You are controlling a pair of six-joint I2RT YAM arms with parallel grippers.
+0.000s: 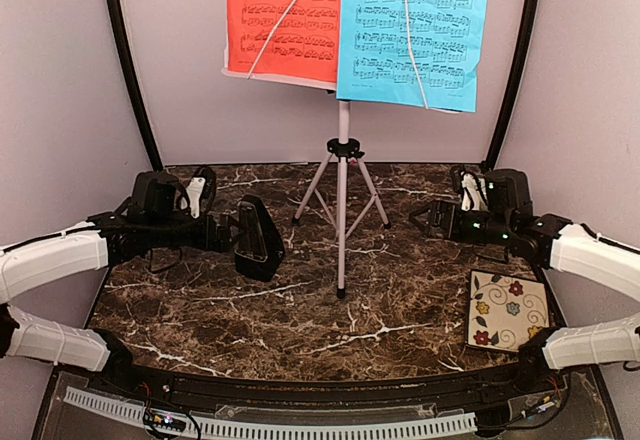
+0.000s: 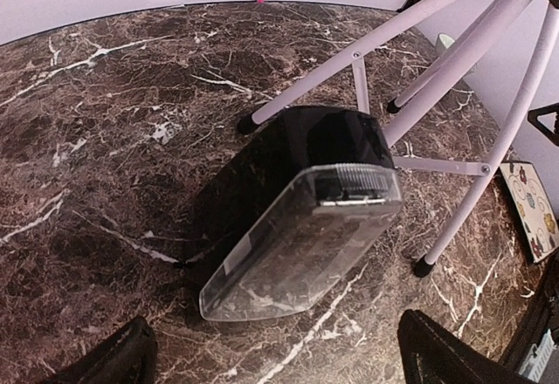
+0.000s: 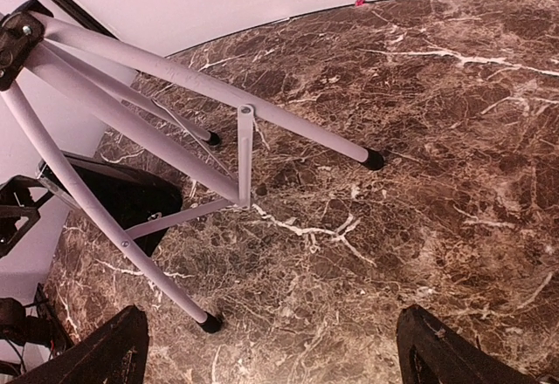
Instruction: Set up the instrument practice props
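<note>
The white tripod music stand (image 1: 342, 175) stands at the table's back middle. A red page (image 1: 282, 15) and a cyan-blue page (image 1: 415, 30) rest on its desk, each under a white clip arm. The black pyramid metronome (image 1: 256, 238) with its clear cover stands left of the stand's legs; it fills the left wrist view (image 2: 306, 227). My left gripper (image 1: 228, 232) is open just left of the metronome, its fingertips (image 2: 113, 358) apart and not touching it. My right gripper (image 1: 432, 220) is open and empty, right of the tripod legs (image 3: 175, 122).
A floral square tile (image 1: 507, 310) lies at the front right, beside my right arm. Black curved frame bars (image 1: 125, 60) rise at both back corners. The tripod's three feet (image 3: 209, 322) spread over the marble tabletop (image 1: 300, 330).
</note>
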